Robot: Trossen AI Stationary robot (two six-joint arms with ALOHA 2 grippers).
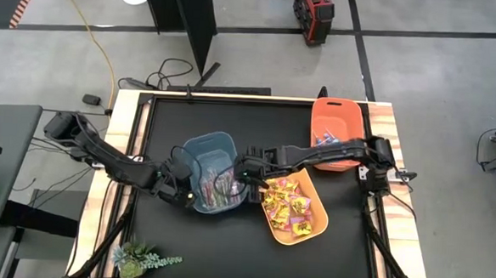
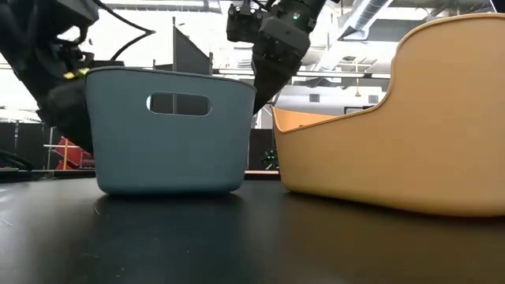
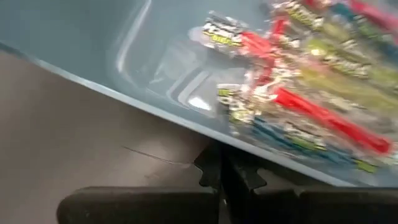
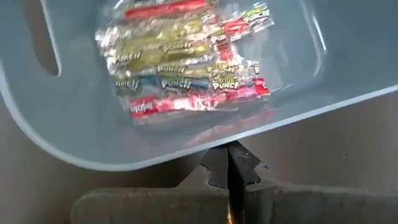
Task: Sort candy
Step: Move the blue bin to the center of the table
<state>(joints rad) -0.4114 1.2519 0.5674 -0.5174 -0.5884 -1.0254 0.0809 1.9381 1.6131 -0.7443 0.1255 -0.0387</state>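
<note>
Nearest the low camera stood the blue-grey bin (image 2: 170, 130) and, just beside it, the yellow-orange bin (image 2: 410, 126), both on the black table (image 2: 237, 237). Above, the left gripper (image 1: 180, 189) sat at the blue-grey bin's outer wall on the left arm's side, and the right gripper (image 1: 248, 175) hung over the rim between the two bins. Both sets of jaws were fully closed and had hold of nothing; each wrist view showed the dark fingers pressed together just outside the bin's edge.

Inside the blue-grey bin lay the slim clear-wrapped candy sticks (image 4: 186, 74), red, green and blue, heaped side by side on the floor of the bin. Seen from the right wrist, their long axes ran across the line of the fingers, and they lay forward of and below the closed tips, past the bin's rim. From the left wrist they lay likewise beyond the wall (image 3: 292, 93). Neither gripper looked clearly nearer the sticks, though the right one stood above the rim and would have to open before reaching in.

The yellow square packets (image 1: 285, 207) filled the yellow-orange bin. Farther off, an orange bin (image 1: 336, 127) held a few blue-wrapped sweets (image 1: 324, 141), under the right arm.
</note>
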